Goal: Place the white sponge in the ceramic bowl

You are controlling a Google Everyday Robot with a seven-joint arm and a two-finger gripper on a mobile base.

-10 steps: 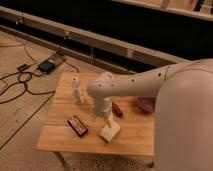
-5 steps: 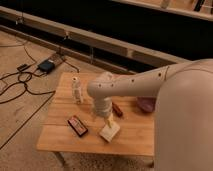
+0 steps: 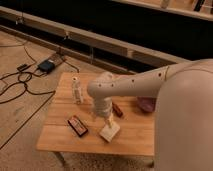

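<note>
The white sponge lies flat on the wooden table near its front edge. My gripper hangs straight above the sponge, its tips well clear of the sponge's top. The purple-maroon ceramic bowl sits at the table's right side, partly hidden behind my arm. The bowl is to the right of and behind the sponge.
A dark red-edged flat box lies left of the sponge. A pale upright bottle-like object stands at the back left. A small reddish-brown item lies behind the sponge. Cables and a dark device are on the floor to the left.
</note>
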